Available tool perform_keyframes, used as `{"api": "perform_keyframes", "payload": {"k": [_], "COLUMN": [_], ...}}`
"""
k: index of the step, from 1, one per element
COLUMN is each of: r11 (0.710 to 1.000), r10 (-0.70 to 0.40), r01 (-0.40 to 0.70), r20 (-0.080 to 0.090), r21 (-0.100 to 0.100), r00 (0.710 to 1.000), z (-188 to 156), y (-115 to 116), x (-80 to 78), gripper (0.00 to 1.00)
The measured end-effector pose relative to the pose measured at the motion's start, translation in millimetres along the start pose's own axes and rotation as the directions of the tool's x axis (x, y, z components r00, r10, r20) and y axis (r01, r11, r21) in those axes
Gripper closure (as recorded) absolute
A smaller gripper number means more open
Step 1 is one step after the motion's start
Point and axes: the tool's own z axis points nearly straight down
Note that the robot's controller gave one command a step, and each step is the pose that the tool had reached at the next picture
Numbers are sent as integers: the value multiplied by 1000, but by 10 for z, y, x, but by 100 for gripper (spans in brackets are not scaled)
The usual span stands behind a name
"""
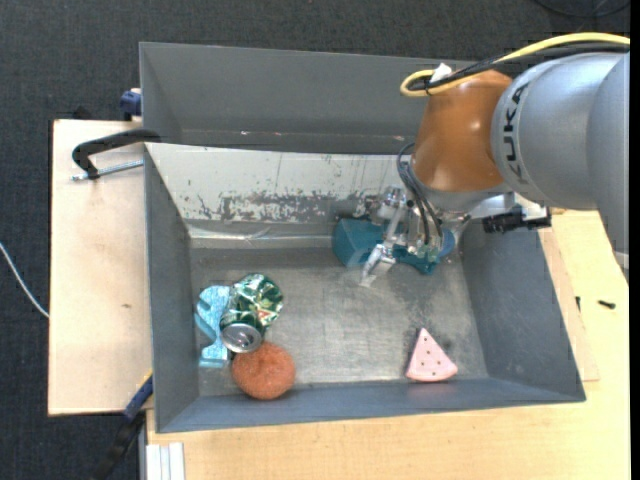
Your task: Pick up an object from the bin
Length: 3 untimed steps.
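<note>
Front left in the grey metal bin (300, 98), a pale blue plastic piece (208, 320), a crushed green metal can (250, 311) and a fuzzy orange ball (264, 370) huddle together. Mid-back, the gripper (388, 253) sits down against a teal plastic block (352, 241); whether it is wide or closed, I cannot tell. Front right lies a pink foam wedge (430, 358).
</note>
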Motion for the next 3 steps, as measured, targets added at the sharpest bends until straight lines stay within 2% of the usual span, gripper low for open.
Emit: {"api": "perform_keyframes", "payload": {"k": [1, 2, 3], "r11": [1000, 973, 973], "r10": [23, 231, 232], "r01": [-23, -231, -232], "r20": [3, 13, 13], "r21": [-2, 14, 14], "r00": [1000, 973, 973], "z": [-3, 80, 82], "y": [-27, 78, 78], "x": [-19, -121, -121], "gripper": [0, 100, 100]}}
